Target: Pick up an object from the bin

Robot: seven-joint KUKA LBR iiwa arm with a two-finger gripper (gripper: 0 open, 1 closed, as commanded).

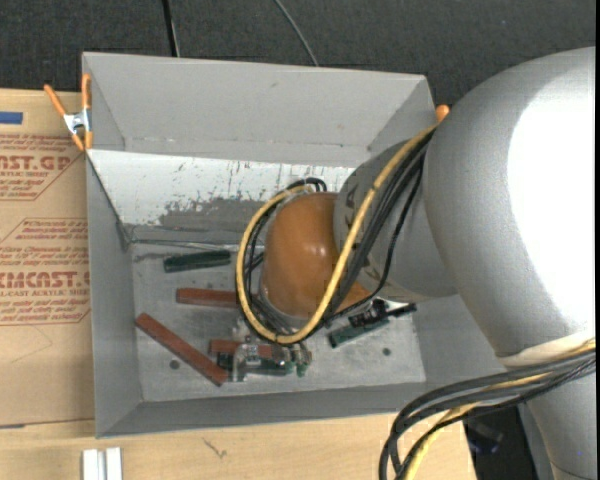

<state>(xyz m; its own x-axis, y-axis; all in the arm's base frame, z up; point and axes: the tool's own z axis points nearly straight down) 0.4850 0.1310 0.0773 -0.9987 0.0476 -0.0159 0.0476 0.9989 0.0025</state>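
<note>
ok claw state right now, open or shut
Claw: cannot be told. It is low in the bin, near the end of a long brown stick.

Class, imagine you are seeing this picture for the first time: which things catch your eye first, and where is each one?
The big pale arm looms at the right, and its orange cover, looped with yellow cables, hangs over the middle of the bin. Under it the claw sits low by the near wall, next to a long brown stick. A green stick lies further back on the left.
</note>
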